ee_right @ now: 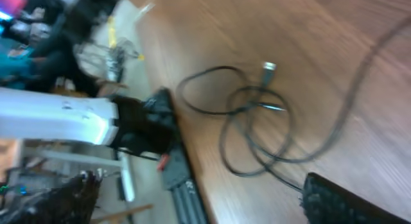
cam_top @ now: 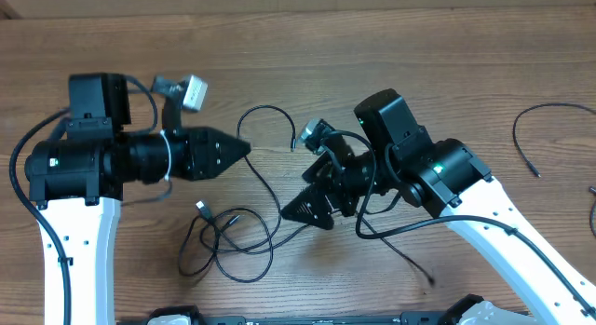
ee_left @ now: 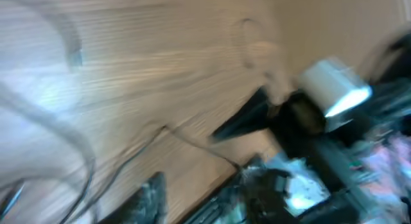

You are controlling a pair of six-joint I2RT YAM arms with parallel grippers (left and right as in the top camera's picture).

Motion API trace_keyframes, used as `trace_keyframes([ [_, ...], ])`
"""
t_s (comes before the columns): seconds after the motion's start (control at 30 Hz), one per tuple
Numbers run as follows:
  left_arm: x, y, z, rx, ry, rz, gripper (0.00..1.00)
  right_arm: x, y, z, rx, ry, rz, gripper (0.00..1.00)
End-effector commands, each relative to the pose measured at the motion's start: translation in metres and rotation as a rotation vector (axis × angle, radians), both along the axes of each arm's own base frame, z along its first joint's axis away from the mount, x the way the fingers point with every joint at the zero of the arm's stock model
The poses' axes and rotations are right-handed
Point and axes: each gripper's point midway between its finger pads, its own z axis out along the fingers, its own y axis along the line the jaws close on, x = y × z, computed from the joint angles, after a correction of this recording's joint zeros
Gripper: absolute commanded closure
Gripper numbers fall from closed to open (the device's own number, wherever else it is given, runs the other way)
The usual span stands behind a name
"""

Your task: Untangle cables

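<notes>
The tangled cables [cam_top: 223,223] lie on the surface [cam_top: 391,46], with the left gripper [cam_top: 244,150] beyond them and the right gripper [cam_top: 307,213] beside them, the left partly open and the right wide open.

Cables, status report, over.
Left claw partly open, right claw wide open, no grip seen. Cables lie looped on table between them; another strand far right. No obstruction seen.

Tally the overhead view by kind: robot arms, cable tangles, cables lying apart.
Robot arms: 2, left arm and right arm
Tangles: 1, cable tangle at mid-table
Apart: 1, lone cable at far right; dark bits at the picture's edge cannot be identified
Total: 4
</notes>
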Motion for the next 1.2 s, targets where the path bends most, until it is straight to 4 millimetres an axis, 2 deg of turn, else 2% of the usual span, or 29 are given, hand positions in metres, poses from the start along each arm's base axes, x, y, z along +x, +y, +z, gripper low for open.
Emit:
trace_keyframes([
  [0.0,-0.006,0.032,-0.036,0.227,0.186,0.186,0.46,0.026,-0.024,-0.001,-0.081,-0.002,-0.224,0.0],
  [0.13,-0.031,0.049,-0.063,0.381,0.348,0.251,0.18,0.032,-0.049,0.014,-0.097,-0.038,-0.351,0.0],
  [0.2,-0.04,0.061,-0.077,0.462,0.423,0.313,0.09,0.028,-0.057,0.021,-0.097,-0.059,-0.373,0.0],
  [0.4,-0.063,0.08,-0.118,0.62,0.606,0.456,0.08,0.008,-0.08,0.031,-0.129,-0.092,-0.416,0.0],
  [0.47,-0.071,0.088,-0.13,0.675,0.656,0.507,0.0,0.003,-0.088,0.03,-0.156,-0.095,-0.436,0.0],
  [0.6,-0.085,0.104,-0.15,0.768,0.73,0.593,0.0,-0.003,-0.097,0.031,-0.168,-0.085,-0.474,0.0],
  [0.7,-0.09,0.108,-0.16,0.8,0.745,0.594,0.0,-0.004,-0.097,0.032,-0.165,-0.089,-0.474,0.0],
  [0.83,-0.098,0.109,-0.174,0.815,0.779,0.582,0.12,-0.001,-0.102,0.029,-0.191,-0.097,-0.496,0.0],
  [1.07,-0.094,0.091,-0.208,0.697,0.82,0.614,0.14,0.002,-0.111,0.024,-0.237,-0.11,-0.532,0.0],
  [1.17,-0.089,0.089,-0.222,0.676,0.797,0.618,0.2,0.006,-0.117,0.021,-0.27,-0.126,-0.563,0.0],
])
